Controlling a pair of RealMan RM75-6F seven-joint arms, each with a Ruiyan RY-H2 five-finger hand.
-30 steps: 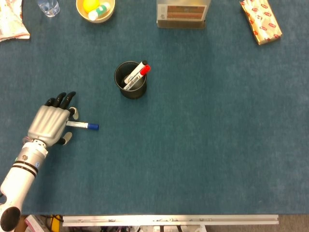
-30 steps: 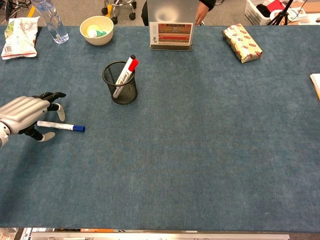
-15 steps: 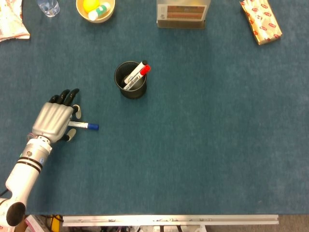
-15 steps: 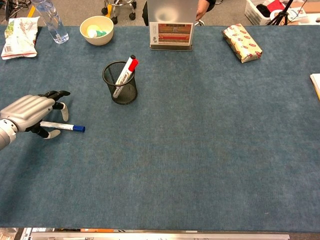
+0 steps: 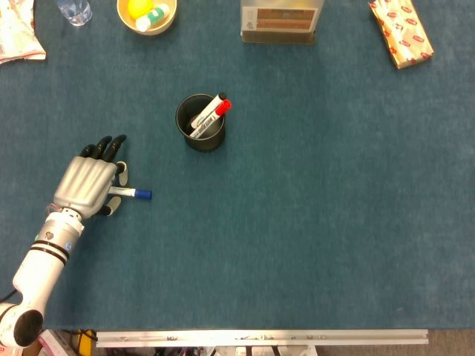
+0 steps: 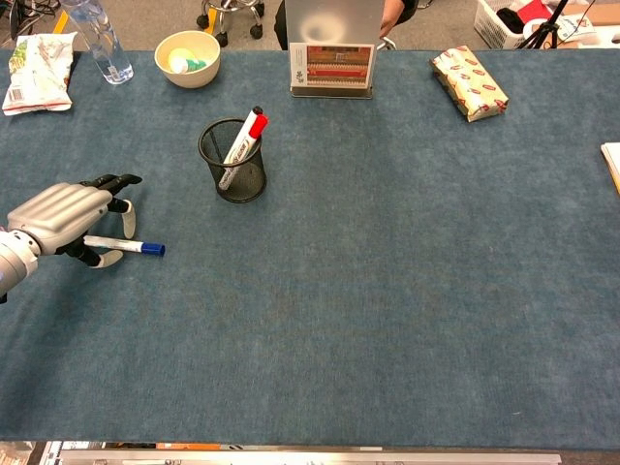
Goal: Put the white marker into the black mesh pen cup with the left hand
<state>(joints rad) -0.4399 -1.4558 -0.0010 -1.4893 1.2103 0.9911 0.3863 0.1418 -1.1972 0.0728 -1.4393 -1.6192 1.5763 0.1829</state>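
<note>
A white marker (image 5: 131,193) (image 6: 128,245) with a blue cap lies flat on the blue table cloth at the left. My left hand (image 5: 88,185) (image 6: 61,217) hovers palm down over its white end, fingers spread and pointing away from me, thumb and a finger on either side of the barrel; whether they touch it I cannot tell. The black mesh pen cup (image 5: 200,123) (image 6: 232,161) stands upright to the upper right of the hand, holding a white marker with a red cap. My right hand is in neither view.
Along the far edge are a cream bowl (image 6: 187,57), a water bottle (image 6: 100,41), a snack bag (image 6: 39,73), a card stand (image 6: 332,64) and a wrapped box (image 6: 469,83). A white object (image 6: 612,160) pokes in at the right edge.
My left hand has slid right and slightly forward, covering more of the marker's white end. The marker has not moved.
</note>
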